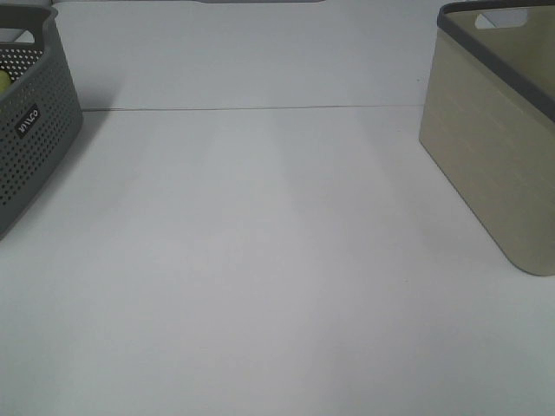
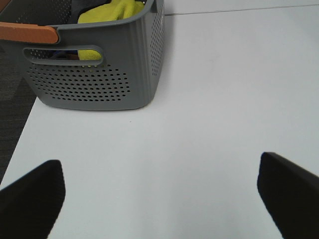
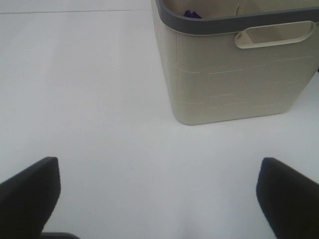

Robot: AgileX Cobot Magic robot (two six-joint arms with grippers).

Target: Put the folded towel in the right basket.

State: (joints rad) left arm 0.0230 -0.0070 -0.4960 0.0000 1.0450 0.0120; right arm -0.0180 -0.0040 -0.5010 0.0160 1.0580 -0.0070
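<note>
A yellow towel (image 2: 112, 11) lies inside the grey perforated basket (image 2: 89, 87), which stands at the left edge of the table (image 1: 35, 147); a sliver of the yellow (image 1: 4, 81) shows there too. The beige basket with a grey rim (image 1: 490, 147) stands at the right, and shows in the right wrist view (image 3: 234, 74). My left gripper (image 2: 160, 199) is open and empty, over the bare table in front of the grey basket. My right gripper (image 3: 159, 199) is open and empty, short of the beige basket. Neither gripper shows in the high view.
A small purple thing (image 3: 192, 14) peeks out inside the beige basket. The grey basket has an orange-brown handle strip (image 2: 27, 33). The white table (image 1: 277, 260) runs between the baskets; its left edge drops to dark floor (image 2: 12, 109).
</note>
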